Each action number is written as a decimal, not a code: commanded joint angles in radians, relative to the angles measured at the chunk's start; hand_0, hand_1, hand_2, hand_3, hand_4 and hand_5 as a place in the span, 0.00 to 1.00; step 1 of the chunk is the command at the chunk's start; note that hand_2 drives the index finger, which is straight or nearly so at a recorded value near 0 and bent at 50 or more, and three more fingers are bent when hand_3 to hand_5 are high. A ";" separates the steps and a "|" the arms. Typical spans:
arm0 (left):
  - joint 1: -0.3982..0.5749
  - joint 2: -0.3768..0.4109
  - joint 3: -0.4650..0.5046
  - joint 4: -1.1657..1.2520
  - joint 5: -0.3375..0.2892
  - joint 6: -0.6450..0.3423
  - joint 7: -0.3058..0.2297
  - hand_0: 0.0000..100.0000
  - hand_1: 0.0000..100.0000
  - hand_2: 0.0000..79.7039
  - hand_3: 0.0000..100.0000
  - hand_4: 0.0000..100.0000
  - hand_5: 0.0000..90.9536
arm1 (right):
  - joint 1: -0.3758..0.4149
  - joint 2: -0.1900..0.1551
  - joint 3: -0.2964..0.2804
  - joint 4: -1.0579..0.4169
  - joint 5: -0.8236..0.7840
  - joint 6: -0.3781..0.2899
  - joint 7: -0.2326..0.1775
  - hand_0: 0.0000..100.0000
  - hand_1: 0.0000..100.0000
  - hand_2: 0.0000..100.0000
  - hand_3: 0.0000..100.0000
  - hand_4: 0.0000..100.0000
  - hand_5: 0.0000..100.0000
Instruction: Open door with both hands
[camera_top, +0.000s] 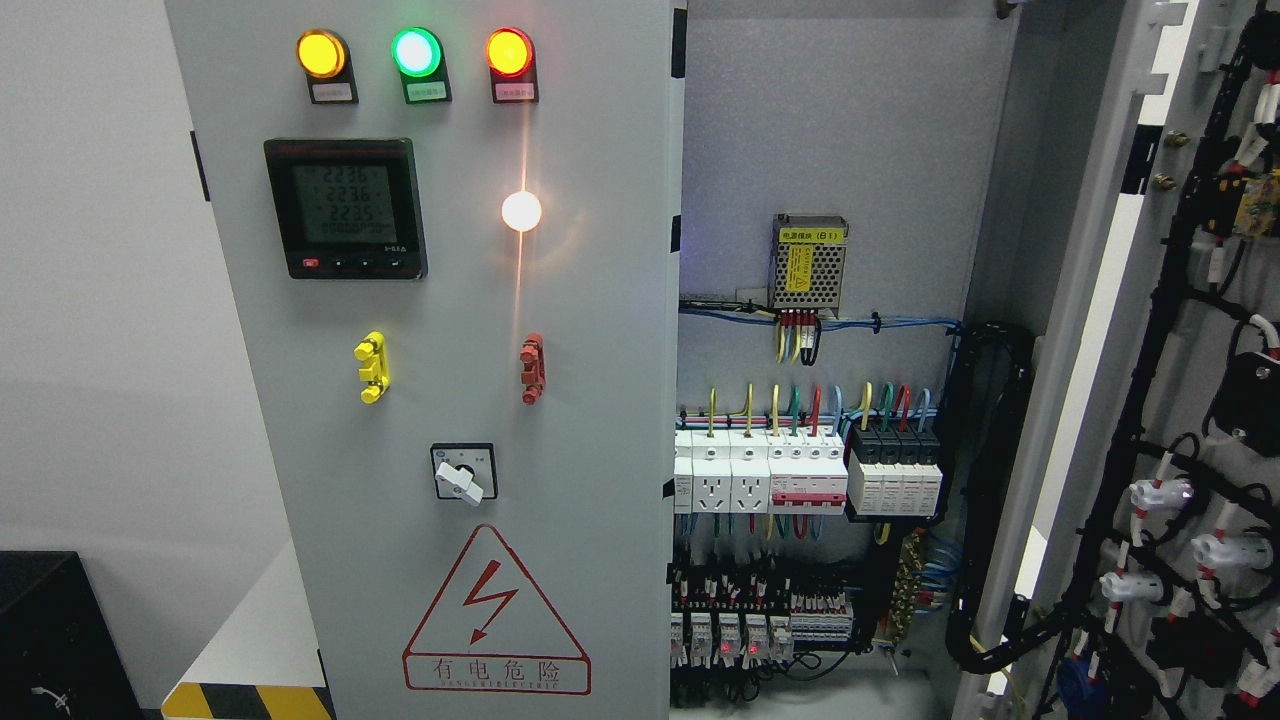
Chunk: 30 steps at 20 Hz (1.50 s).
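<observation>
White wall (90, 300) at left, behind cabinet; black box (55, 630) in lower left corner; yellow-black hazard stripe (245, 702) on floor edge near it; white ledge (255, 630) above stripe, beside box; inside cabinet: perforated power supply (808, 265) with yellow label, row of white breakers (760, 470) below it, black modules (895, 475) just beside them, coloured wires (800, 400) going up

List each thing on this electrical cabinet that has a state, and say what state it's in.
Grey left cabinet door: closed.
Grey right cabinet door: swung open.
Round yellow lamp: lit.
Round green lamp: lit.
Round red lamp: lit.
Black digital meter: on.
White rotary switch: pointing lower right.
</observation>
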 joint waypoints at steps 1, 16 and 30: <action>-0.003 -0.013 0.031 0.014 -0.001 0.000 0.001 0.00 0.00 0.00 0.00 0.00 0.00 | 0.060 -0.055 -0.001 -0.271 0.001 -0.001 -0.004 0.00 0.00 0.00 0.00 0.00 0.00; -0.006 -0.013 0.028 0.008 0.002 -0.001 -0.013 0.00 0.00 0.00 0.00 0.00 0.00 | 0.391 -0.209 0.002 -1.245 -0.005 -0.010 0.005 0.00 0.00 0.00 0.00 0.00 0.00; -0.005 -0.050 0.005 0.008 -0.001 0.000 0.050 0.00 0.00 0.00 0.00 0.00 0.00 | 0.466 -0.270 0.025 -1.790 -0.010 -0.019 0.007 0.00 0.00 0.00 0.00 0.00 0.00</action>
